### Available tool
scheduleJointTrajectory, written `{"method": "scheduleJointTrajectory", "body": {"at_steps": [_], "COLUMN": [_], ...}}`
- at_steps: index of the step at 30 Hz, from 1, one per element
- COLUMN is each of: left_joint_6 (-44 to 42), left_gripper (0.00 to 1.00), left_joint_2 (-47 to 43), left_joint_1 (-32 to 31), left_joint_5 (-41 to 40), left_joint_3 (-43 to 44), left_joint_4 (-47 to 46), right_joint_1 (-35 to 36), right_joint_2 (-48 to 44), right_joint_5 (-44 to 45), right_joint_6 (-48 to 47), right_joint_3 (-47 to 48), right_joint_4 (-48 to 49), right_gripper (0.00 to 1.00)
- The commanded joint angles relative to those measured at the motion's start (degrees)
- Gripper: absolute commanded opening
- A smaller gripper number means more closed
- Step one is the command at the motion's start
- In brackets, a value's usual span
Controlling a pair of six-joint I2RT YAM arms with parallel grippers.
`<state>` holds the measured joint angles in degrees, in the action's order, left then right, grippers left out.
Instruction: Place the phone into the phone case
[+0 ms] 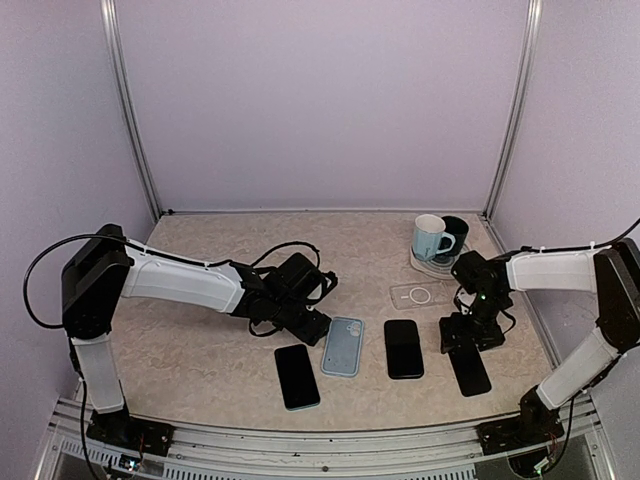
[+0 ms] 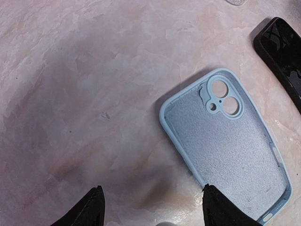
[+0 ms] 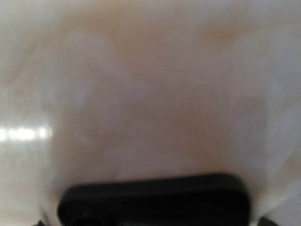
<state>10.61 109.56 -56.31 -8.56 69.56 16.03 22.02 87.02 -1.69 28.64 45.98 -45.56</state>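
A light blue phone case [image 1: 343, 346] [image 2: 225, 150] lies inside-up on the table, camera holes at its far end. Three black phones lie flat around it: one [image 1: 297, 376] to its left, one [image 1: 404, 348] [image 2: 282, 47] to its right, one [image 1: 469, 369] [image 3: 153, 202] further right. My left gripper [image 1: 318, 328] [image 2: 153, 207] is open just left of the case. Its right fingertip [image 2: 214, 205] is above the case's rim, and bare table lies between the jaws. My right gripper [image 1: 468, 338] is low over the far end of the rightmost phone, jaws wide on either side of it.
A clear phone case [image 1: 422, 295] lies behind the phones. A light blue mug [image 1: 431, 238] and a dark mug [image 1: 456, 236] stand on a coaster at the back right. The right wrist view is blurred, very close to the table.
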Motion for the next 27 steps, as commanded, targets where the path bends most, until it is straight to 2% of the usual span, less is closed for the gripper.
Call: {"method": "scheduleJointTrajectory", "body": {"at_steps": [1,9,11,14,16,22,25,27], "left_joint_6": [-1.4,-1.5,-1.7,-1.7,-1.6,-1.2,-2.4,-6.3], "left_gripper": [0.71,0.71,0.70,0.70,0.70,0.70,0.71,0.72], "left_joint_2": [-0.1,-1.9,-1.9,-2.3,-3.1,-8.5,-12.0,-15.7], "left_joint_1": [-0.2,-0.2,-0.2,-0.2,-0.1,1.5,2.4,2.7], "left_joint_5": [1.2,1.8,1.8,1.7,2.3,8.1,13.4,17.0], "left_joint_3": [0.7,-1.4,-1.2,-1.4,-2.1,-5.7,-8.8,-11.3], "left_joint_4": [-0.3,-1.8,-1.5,-1.3,-1.9,-8.2,-14.8,-22.4], "right_joint_1": [2.5,5.8,5.8,6.5,6.9,7.0,7.4,8.1], "right_joint_2": [-0.4,-0.7,1.0,3.1,2.2,-6.6,-11.4,-14.2], "right_joint_5": [-1.8,-3.6,-2.0,-0.7,0.4,-0.7,-7.9,-14.1], "right_joint_6": [0.5,2.8,2.6,2.0,1.9,-3.6,-9.8,-14.6], "right_joint_3": [1.9,-2.0,-1.2,-0.5,0.3,4.8,5.2,5.8], "right_joint_4": [-6.6,-9.4,-9.4,-8.9,-9.0,-7.2,-2.1,2.4], "right_gripper": [0.99,0.97,0.89,0.62,0.52,0.45,0.44,0.42]}}
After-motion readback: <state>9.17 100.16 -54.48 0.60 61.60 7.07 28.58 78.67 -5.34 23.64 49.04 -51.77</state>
